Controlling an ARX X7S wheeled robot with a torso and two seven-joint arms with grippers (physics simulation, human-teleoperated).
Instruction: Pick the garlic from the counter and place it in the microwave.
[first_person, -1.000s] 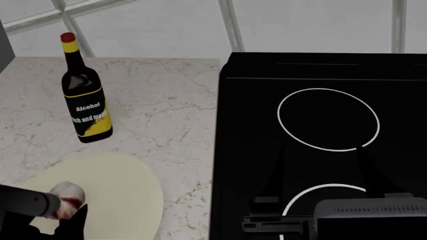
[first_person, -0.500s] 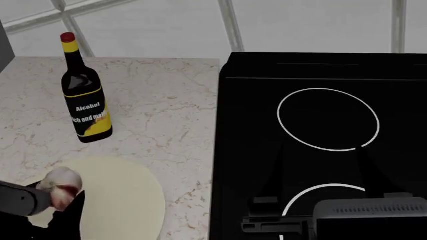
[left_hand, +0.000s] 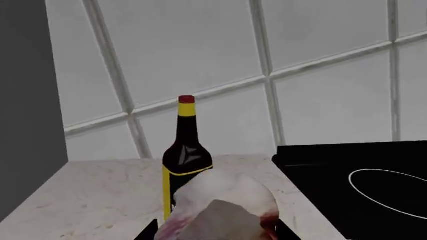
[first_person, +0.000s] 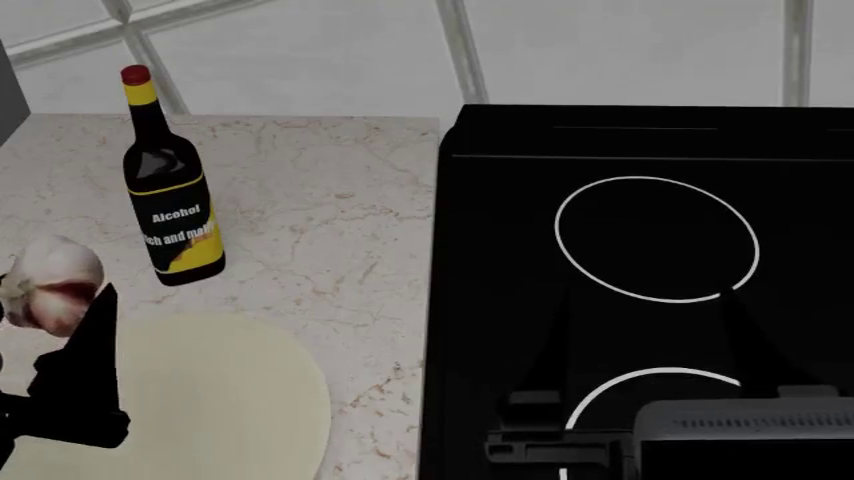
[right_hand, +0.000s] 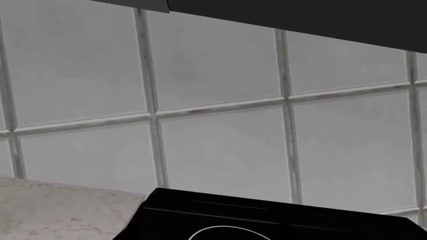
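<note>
The garlic (first_person: 51, 280), an off-white bulb with pink-brown streaks, hangs in the air at the head view's left edge, above the counter (first_person: 334, 200). My left gripper (first_person: 56, 312) is shut on it, and one black finger (first_person: 91, 345) shows under the bulb. In the left wrist view the garlic (left_hand: 223, 205) fills the space between the two dark fingertips (left_hand: 148, 232). My right gripper (first_person: 527, 425) is a dim dark shape low over the stovetop, and its jaws are not readable. I cannot make out the microwave for certain.
A black bottle (first_person: 167, 190) with a yellow label stands on the counter just beyond the garlic. A pale round disc (first_person: 227, 400) lies below it. The glossy black stovetop (first_person: 641, 250) takes up the right half. A dark grey slab (left_hand: 27, 100) rises at the counter's left end.
My left gripper has lifted the garlic off the pale disc, up and slightly left in the head view. The right arm has stayed still.
</note>
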